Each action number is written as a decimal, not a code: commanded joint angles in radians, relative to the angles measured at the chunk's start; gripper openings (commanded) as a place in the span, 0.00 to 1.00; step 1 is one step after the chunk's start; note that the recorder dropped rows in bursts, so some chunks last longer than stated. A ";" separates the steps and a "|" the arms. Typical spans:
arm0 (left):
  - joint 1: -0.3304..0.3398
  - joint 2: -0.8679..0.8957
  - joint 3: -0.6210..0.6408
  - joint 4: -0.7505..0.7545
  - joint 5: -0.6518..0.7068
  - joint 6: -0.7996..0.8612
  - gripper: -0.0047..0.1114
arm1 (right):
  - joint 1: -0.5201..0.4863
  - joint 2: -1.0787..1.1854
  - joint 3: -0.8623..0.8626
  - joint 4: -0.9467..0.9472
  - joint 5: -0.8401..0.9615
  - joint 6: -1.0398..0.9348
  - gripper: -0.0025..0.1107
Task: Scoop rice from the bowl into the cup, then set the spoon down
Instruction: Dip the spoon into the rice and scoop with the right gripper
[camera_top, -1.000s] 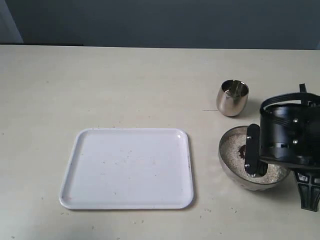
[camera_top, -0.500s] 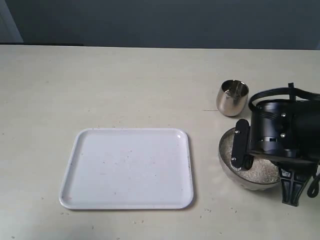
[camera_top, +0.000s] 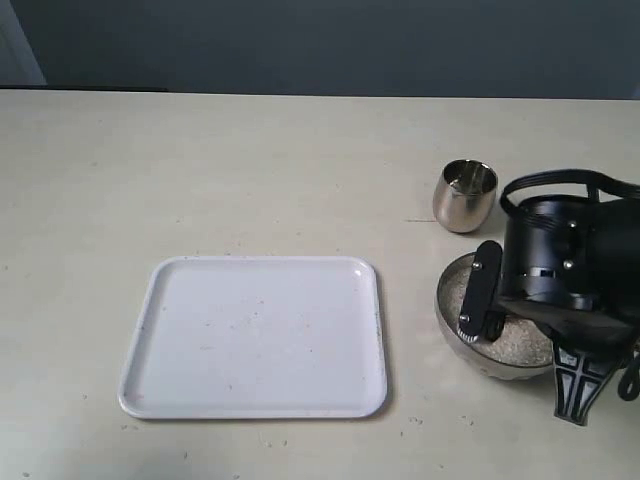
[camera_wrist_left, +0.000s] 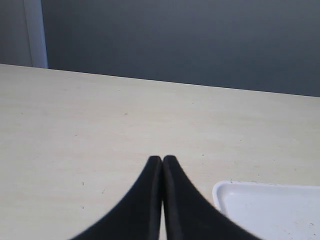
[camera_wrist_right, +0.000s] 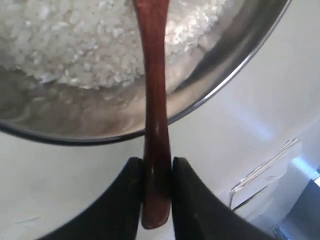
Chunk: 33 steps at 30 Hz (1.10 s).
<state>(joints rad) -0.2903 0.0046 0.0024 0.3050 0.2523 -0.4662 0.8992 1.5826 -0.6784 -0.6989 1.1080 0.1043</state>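
The right hand (camera_wrist_right: 156, 167) is clamping the slim tail of the spoon (camera_wrist_right: 154, 75), both fingers (camera_wrist_right: 131, 200) pressing against the reddish-brown handle, jaws only as far apart as the handle is thick. The handle is running from the hand across the rim of the bowl (camera_wrist_right: 225, 85) and out over the rice (camera_wrist_right: 75, 35); its oval end is passing out of the wrist view, so I cannot tell whether it is touching the grains.

From the exterior view, the right hand (camera_top: 482, 318) is hanging over the bowl (camera_top: 448, 310), one black part of its body pointing down at the nine o'clock side of the bowl's inside. The arm's dark body is covering the three o'clock half of the bowl, and the spoon is hiding behind it there. Pale rice (camera_top: 515, 342) is showing under the hand.

The bowl is sitting at four o'clock on the worktop (camera_top: 200, 170). The cup (camera_top: 465, 195) is standing upright at eleven o'clock from the bowl, near it but not touching. A white tray (camera_top: 260, 335) is lying at nine o'clock from the bowl, a strip of bare worktop between them.

The left hand (camera_wrist_left: 162, 160) is hovering above the worktop with its fingertips pressing together, holding nothing, a corner of the tray (camera_wrist_left: 270, 205) showing just beside it.
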 joint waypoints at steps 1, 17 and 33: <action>-0.009 -0.005 -0.002 0.003 -0.013 -0.003 0.04 | -0.001 -0.047 -0.005 0.013 0.017 0.028 0.02; -0.011 -0.005 -0.002 0.003 -0.013 -0.003 0.04 | -0.001 -0.116 -0.005 0.098 0.103 0.028 0.02; -0.011 -0.005 -0.002 0.003 -0.013 -0.003 0.04 | -0.001 -0.116 -0.005 0.080 0.082 0.034 0.02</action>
<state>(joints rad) -0.2939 0.0046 0.0024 0.3050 0.2523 -0.4662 0.8992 1.4765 -0.6784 -0.5871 1.1983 0.1326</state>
